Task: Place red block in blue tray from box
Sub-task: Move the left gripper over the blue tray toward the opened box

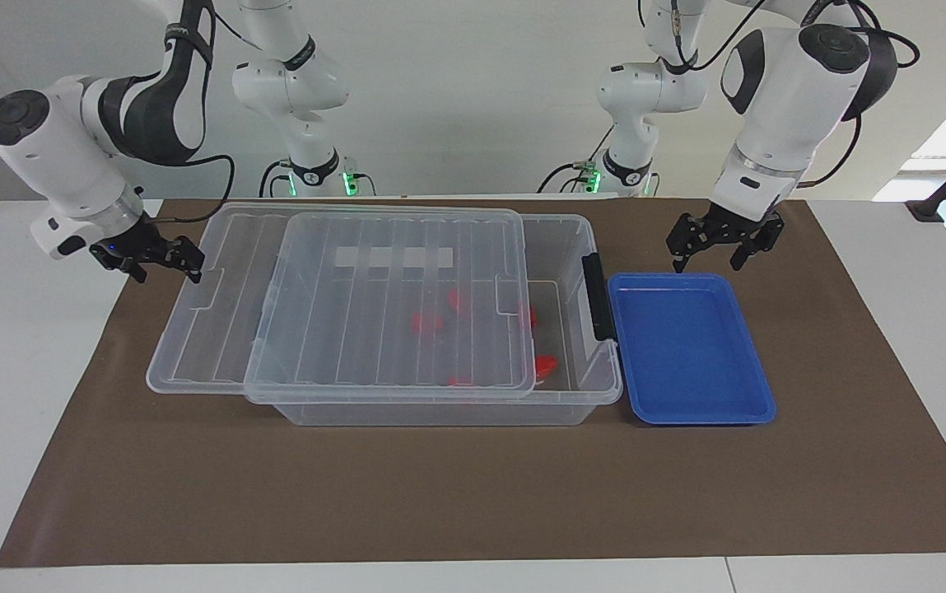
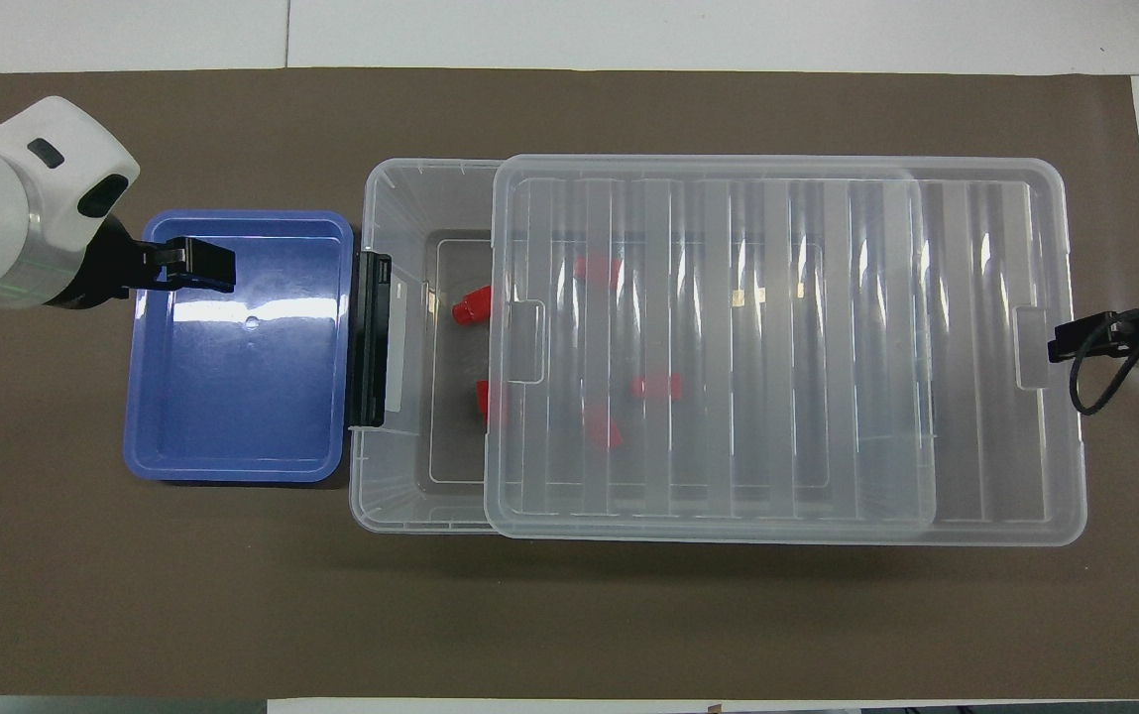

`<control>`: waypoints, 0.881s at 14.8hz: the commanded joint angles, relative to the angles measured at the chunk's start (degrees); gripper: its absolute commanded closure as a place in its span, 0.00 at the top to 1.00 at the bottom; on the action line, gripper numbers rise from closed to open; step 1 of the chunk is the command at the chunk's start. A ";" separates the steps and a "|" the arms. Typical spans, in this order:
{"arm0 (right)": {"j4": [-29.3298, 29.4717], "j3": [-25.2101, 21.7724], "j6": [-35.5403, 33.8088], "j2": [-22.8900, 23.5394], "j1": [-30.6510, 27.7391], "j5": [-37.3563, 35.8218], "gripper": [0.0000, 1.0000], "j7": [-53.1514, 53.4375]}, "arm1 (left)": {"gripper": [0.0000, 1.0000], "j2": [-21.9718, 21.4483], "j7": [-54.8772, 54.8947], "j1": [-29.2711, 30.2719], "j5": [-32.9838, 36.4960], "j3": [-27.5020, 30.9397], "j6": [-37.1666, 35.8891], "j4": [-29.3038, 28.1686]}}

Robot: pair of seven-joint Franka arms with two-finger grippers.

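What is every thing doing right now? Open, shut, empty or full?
Box: holds red pieces.
Lid: slid partway off toward the right arm's end.
Blue tray: empty.
Left gripper: open, over the tray's edge.
Right gripper: open, at the lid's end.

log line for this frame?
lid: slid partway off box | red pieces: in box | blue tray: empty | left gripper: open over tray | right gripper: open at lid's end

We note a white desk point(image 1: 20, 395) covered for most of its width by a brown mat point(image 1: 473, 494); bare white strips show at both ends. Several small red pieces lie scattered under clear plastic, most blurred by it. One, a red piece point(image 2: 471, 306) with a slanted face, lies uncovered toward the left arm's end.
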 commanded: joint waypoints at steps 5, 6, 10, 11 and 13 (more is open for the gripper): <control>-3.11 1.09 3.07 -1.44 0.02 0.62 1.00 1.56 | 1.00 -2.12 -0.82 -1.28 -0.28 0.36 2.78 -3.45; -3.29 1.00 3.95 -1.44 0.02 0.62 1.00 1.04 | 1.00 -2.12 -0.90 -1.28 -0.28 0.36 2.78 -3.45; -5.04 0.91 5.44 -1.79 0.02 0.36 1.00 -0.64 | 1.00 -2.47 -3.28 -3.21 -0.28 0.36 3.13 -3.80; -5.05 0.83 5.97 -1.79 0.02 0.10 1.00 -1.33 | 1.00 -2.47 -4.06 -4.25 -0.28 0.45 3.22 -3.88; -4.96 0.48 7.03 -1.70 -0.24 -0.61 1.00 -4.58 | 1.00 -2.39 -6.87 -5.31 -0.28 0.36 3.65 -3.89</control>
